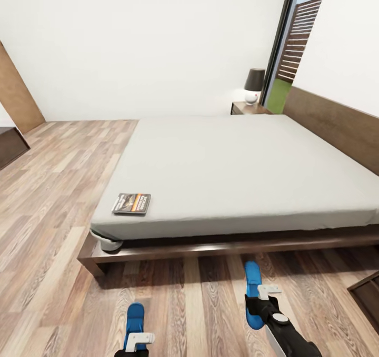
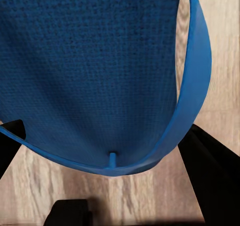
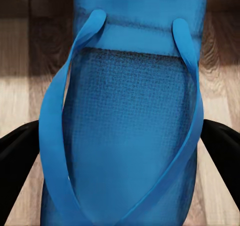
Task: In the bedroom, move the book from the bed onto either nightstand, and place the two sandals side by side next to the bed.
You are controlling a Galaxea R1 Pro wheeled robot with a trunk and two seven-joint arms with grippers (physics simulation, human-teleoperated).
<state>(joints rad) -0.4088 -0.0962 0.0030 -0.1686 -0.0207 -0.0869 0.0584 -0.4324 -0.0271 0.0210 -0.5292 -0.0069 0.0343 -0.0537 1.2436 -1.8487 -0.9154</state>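
Blue foam sandals [image 1: 135, 319] [image 1: 253, 288] held up above plank floor at 6 o'clock of the bed [image 1: 237, 173] — left gripper [image 1: 138, 341] and right gripper [image 1: 268, 292] each holding one, jaws wide; light, floppy, pinch sole edges — book [image 1: 131, 203] sitting at mattress's 8 o'clock corner

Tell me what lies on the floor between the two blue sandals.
Bare wood-plank floor, by the head view: nothing lies between the left sandal and the right sandal.
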